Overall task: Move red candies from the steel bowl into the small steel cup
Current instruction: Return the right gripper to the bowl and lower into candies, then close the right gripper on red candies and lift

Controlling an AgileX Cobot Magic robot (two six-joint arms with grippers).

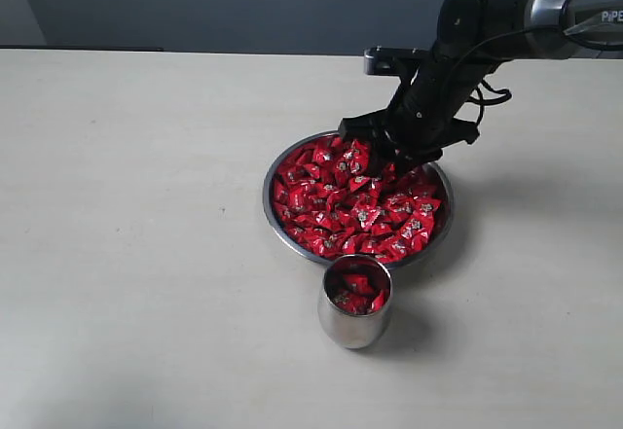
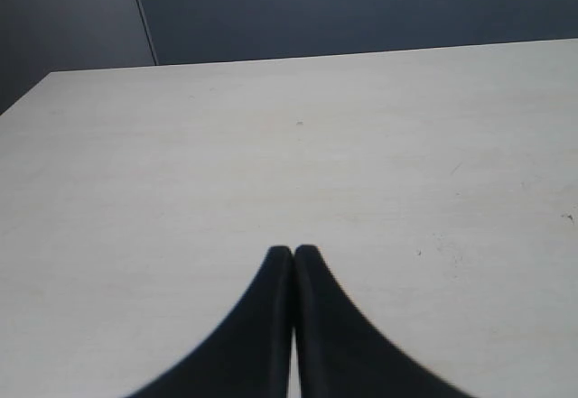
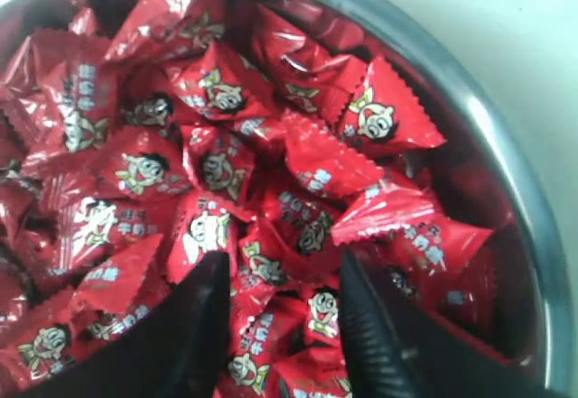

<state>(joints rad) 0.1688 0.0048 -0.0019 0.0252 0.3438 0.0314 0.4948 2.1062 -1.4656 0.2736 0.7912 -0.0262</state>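
The steel bowl [image 1: 269,198] sits mid-table, heaped with red candies [image 1: 350,210]. My right gripper [image 1: 387,154] reaches down over the far side of the bowl. In the right wrist view this gripper [image 3: 283,255] is open, its black fingertips [image 3: 215,276] above the red candies [image 3: 298,217], with a few lying loose beneath them near the bowl's rim [image 3: 510,159]. The small steel cup [image 1: 354,324] stands upright just in front of the bowl, with some red candies [image 1: 358,291] inside. My left gripper [image 2: 293,250] is shut and empty over bare table, away from the bowl.
The pale table [image 1: 136,205] stretches wide to the left of the bowl and the cup. The right arm [image 1: 526,11] comes in from the back right. A dark wall lies behind the table's far edge [image 2: 298,55].
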